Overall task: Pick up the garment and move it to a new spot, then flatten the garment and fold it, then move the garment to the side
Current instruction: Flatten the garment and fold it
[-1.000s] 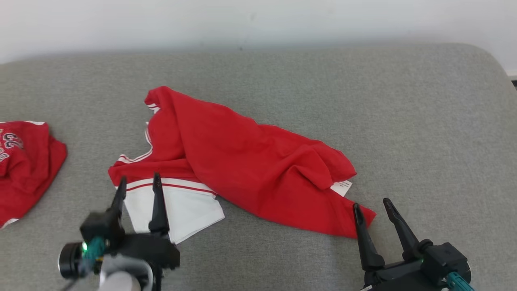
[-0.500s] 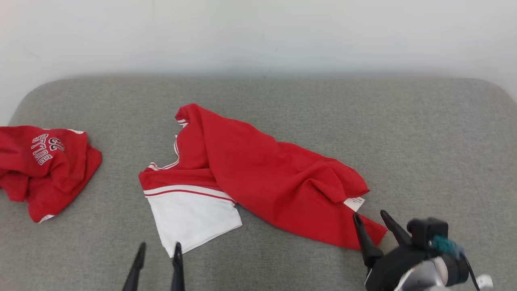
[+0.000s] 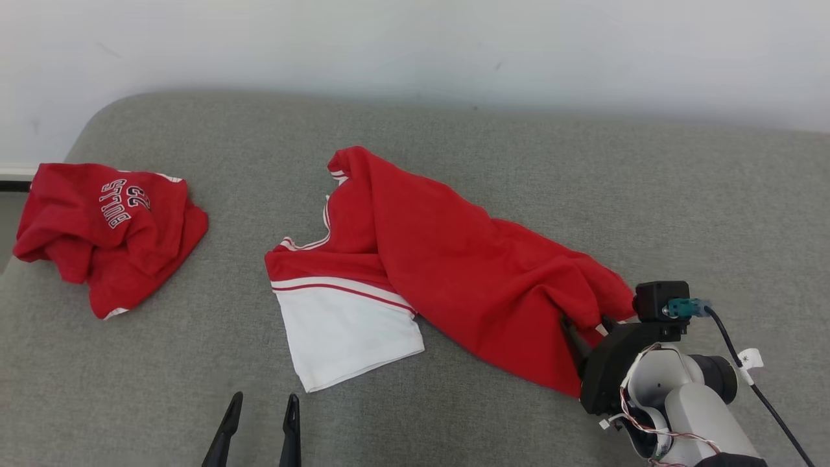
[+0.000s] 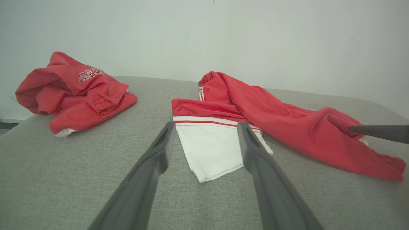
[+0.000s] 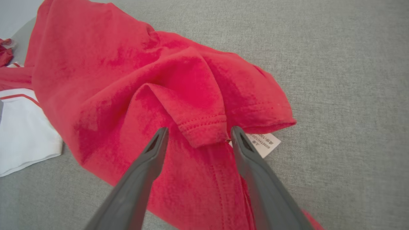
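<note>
Closely, garment [image 5: 127, 80], stitched hem [image 5: 201, 124], printed label [image 5: 263, 144]

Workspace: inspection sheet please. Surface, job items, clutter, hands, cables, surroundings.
Surface: grey cushion, no stains seen.
Job's things: red and white garment lying crumpled, white sleeve spread flat; white tag at its hem.
Clutter: second red garment, bunched at the left edge.
Hands: left hand open, short of the white sleeve, touching nothing; right hand open, fingers either side of a hem fold.
Cables: black cable off the right wrist.
Surroundings: pale wall behind.
</note>
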